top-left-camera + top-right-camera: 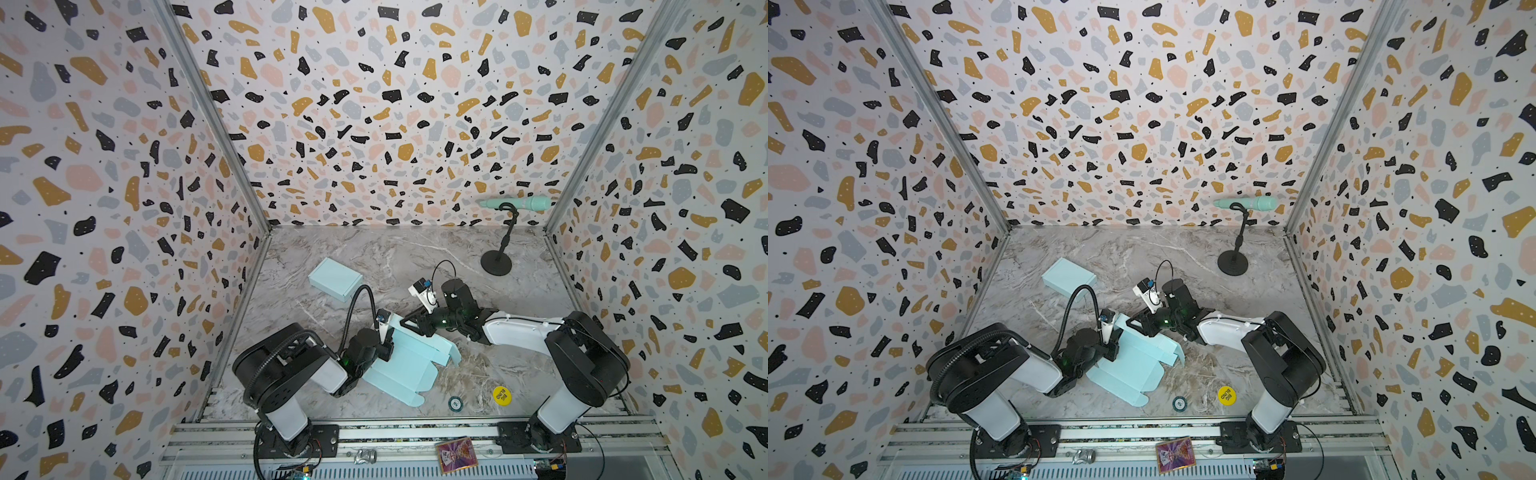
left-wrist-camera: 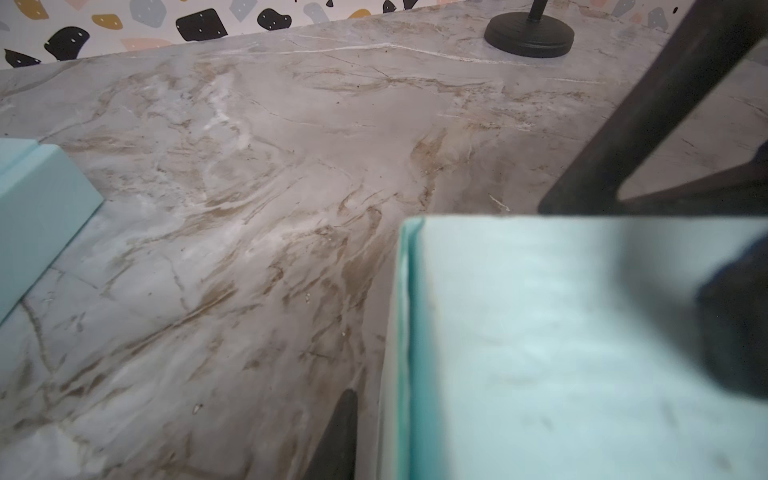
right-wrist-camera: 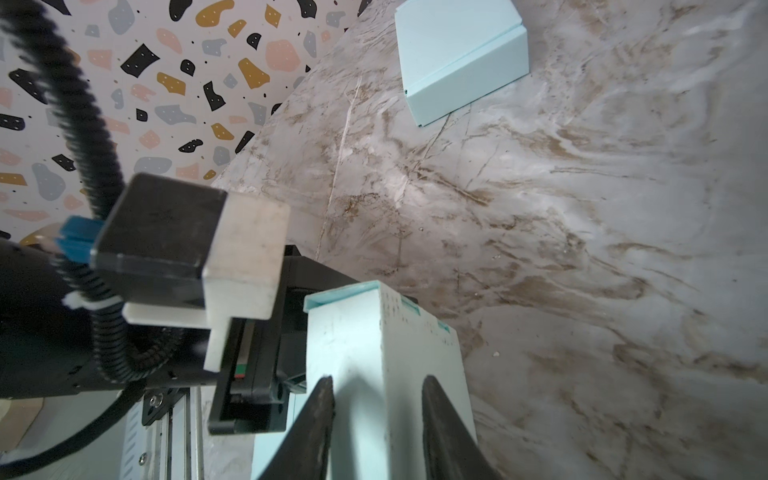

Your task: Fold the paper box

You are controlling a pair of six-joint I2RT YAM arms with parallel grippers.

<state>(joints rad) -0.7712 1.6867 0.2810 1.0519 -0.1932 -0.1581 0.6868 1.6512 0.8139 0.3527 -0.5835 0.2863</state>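
Paper box (image 1: 399,372): far wall raised, remaining flaps flat, most folds outstanding. Left gripper (image 2: 528,345) and right gripper (image 3: 379,379): jaws narrow astride the wall, grip indeterminable.

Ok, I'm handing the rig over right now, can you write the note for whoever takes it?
Left pincer: at the paper box, by the left end of its raised side wall; grip unclear.
Right pincer: jaws apart, straddling that wall; cannot tell if it pinches.
Things: the paper box lies half open on the table between the arms; a finished box sits back left.
Done: at least one wall stood up.
Left: the near panels and flaps lie flat, unfolded.
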